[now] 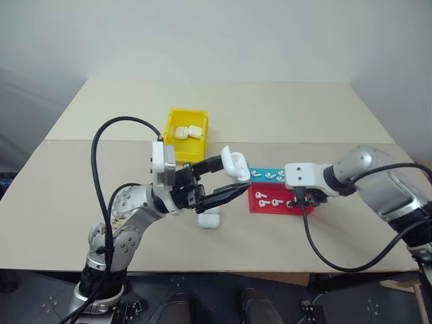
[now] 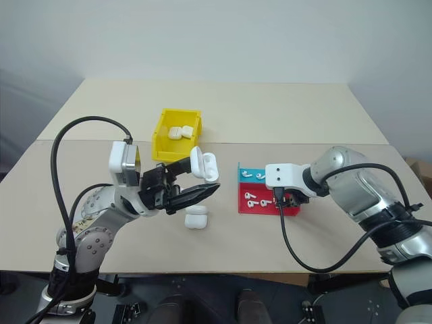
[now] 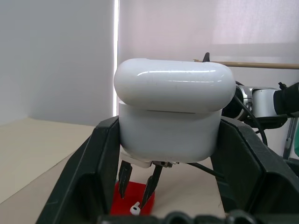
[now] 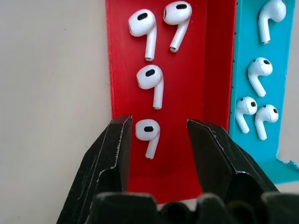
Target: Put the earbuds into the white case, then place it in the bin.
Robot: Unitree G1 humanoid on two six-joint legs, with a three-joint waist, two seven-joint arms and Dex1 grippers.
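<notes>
Beige tabletop (image 1: 283, 108) carries the yellow bin (image 1: 173, 123), a red tray (image 4: 187, 154) and a teal tray (image 4: 243, 70). We note the left gripper (image 1: 233, 177) pinching a white case (image 3: 170, 116) above the table. From the right wrist view, we see the right gripper (image 4: 156, 135) spread around one of the earbuds (image 4: 148, 133) in the red tray.

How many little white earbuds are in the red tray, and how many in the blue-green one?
Red tray: 4 earbuds
Teal tray: 4 earbuds showing; the tray runs past the edge of the right wrist view
Total: 8 earbuds
</notes>
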